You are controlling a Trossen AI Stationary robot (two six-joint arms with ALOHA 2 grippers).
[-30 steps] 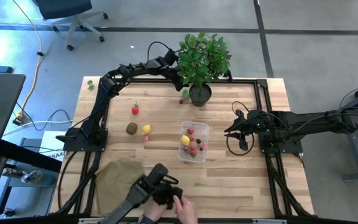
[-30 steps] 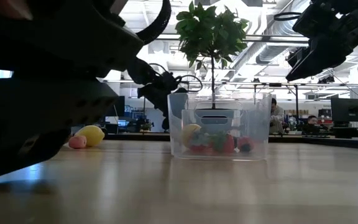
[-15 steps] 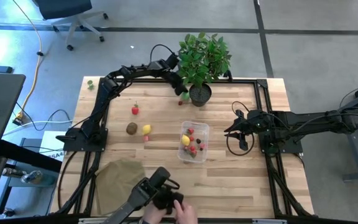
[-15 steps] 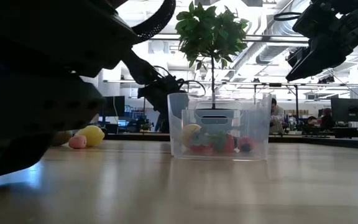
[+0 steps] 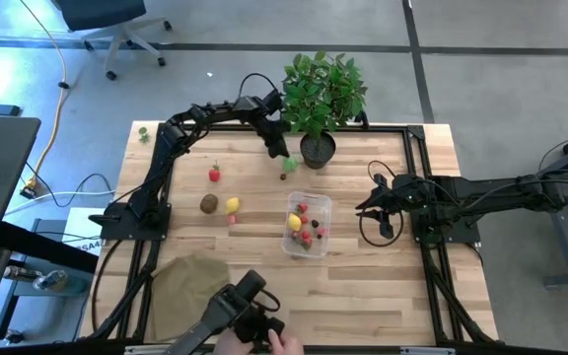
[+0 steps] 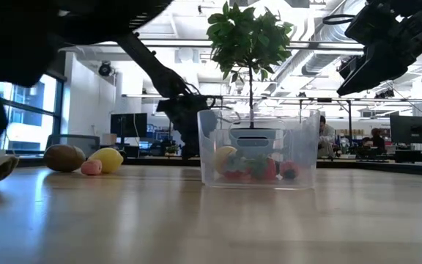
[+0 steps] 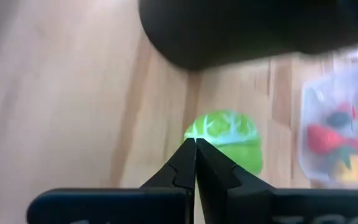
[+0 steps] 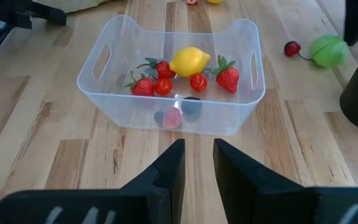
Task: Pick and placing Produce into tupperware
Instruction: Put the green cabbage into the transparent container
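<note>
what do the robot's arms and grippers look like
Both arms are dark, nearly black, built of slim jointed segments with black cables looping alongside. The left gripper has two flat black fingers tapering to thin tips. The right gripper has two black fingers with thin, tapering ends. Faint white markings show on the gripper bases.

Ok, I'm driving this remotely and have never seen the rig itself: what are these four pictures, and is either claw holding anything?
Two dark robot arms work at a wooden table. One picture looks straight down, one looks level across the tabletop, and two come from cameras on the arms' wrists. The left gripper is by the potted plant, shut and empty, with a green toy fruit just beyond its tips. The right gripper hovers open and empty beside the clear container, which holds strawberries and a lemon. Loose on the table: a strawberry, a brown fruit, another lemon, a cherry. A tan cloth lies at the near edge.
</note>
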